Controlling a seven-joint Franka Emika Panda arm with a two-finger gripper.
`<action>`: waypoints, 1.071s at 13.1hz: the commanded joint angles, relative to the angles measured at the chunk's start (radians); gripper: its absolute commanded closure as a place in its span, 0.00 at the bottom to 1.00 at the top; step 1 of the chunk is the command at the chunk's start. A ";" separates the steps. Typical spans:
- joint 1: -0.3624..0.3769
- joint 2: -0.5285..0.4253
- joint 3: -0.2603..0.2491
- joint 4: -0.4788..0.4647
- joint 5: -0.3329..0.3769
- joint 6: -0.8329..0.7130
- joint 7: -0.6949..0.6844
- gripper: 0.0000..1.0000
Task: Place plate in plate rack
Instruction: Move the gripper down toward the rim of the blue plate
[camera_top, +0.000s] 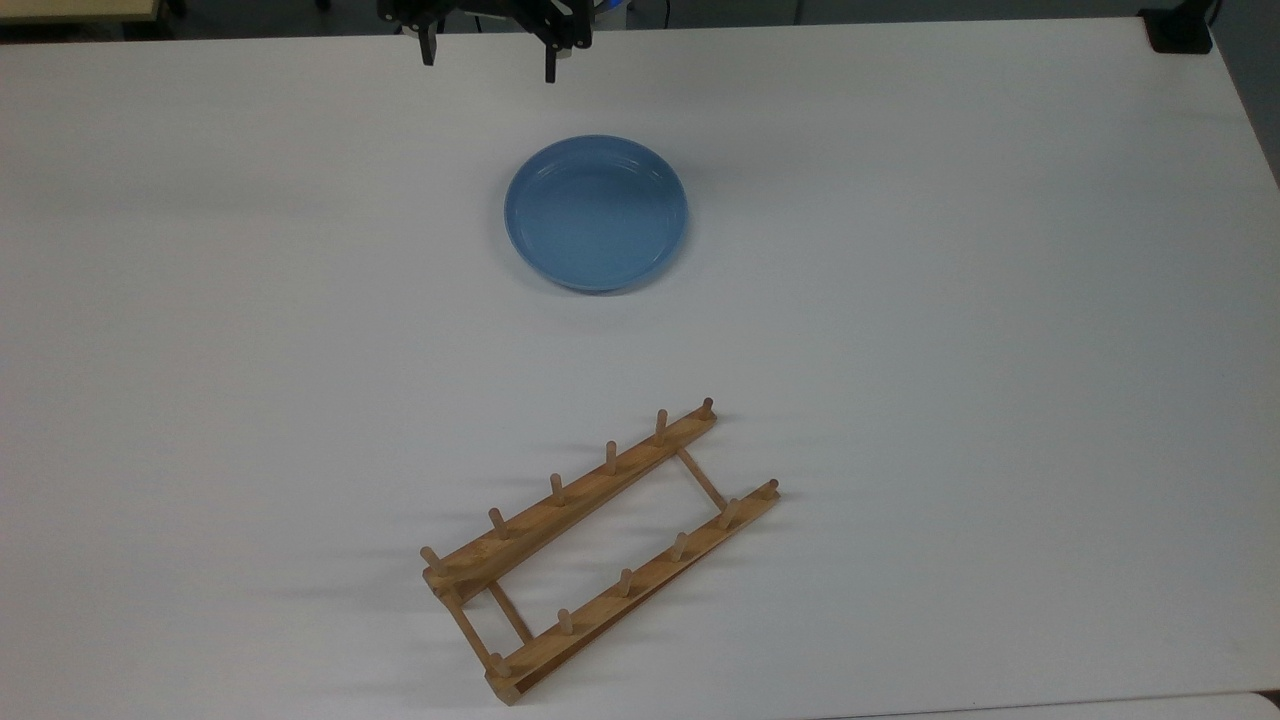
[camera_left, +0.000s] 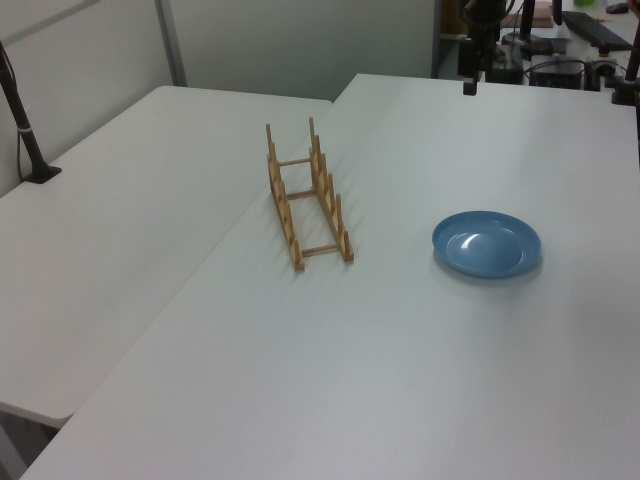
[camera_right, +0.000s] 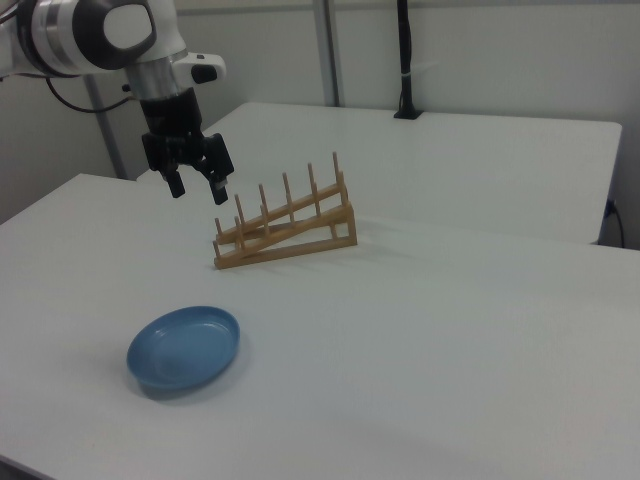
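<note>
The blue plate (camera_top: 596, 213) lies flat on the white table (camera_top: 950, 350), right side up, with nothing touching it. It also shows at the left view's right (camera_left: 486, 244) and at the right view's lower left (camera_right: 184, 349). The wooden plate rack (camera_top: 600, 545) sits slantwise near the top view's bottom edge, pegs pointing up and holding nothing; I see the rack again (camera_left: 308, 200) (camera_right: 285, 225). My gripper (camera_top: 489, 58) hangs open in the air beyond the plate, at the top view's upper edge. In the right view the gripper (camera_right: 199, 188) is well above the table with nothing between its fingers.
A second white table (camera_left: 130, 200) adjoins this one, with a black post (camera_left: 25, 125) clamped to it, also seen as the black post (camera_right: 405, 60). A black object (camera_top: 1180, 30) sits at the top view's upper right corner. Equipment (camera_left: 560, 60) stands past the table's far end.
</note>
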 joint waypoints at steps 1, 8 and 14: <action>0.001 -0.023 -0.007 -0.011 0.021 -0.027 -0.040 0.00; -0.007 -0.008 -0.002 -0.017 0.021 -0.024 -0.111 0.00; -0.002 0.095 0.000 -0.070 0.006 0.049 -0.603 0.00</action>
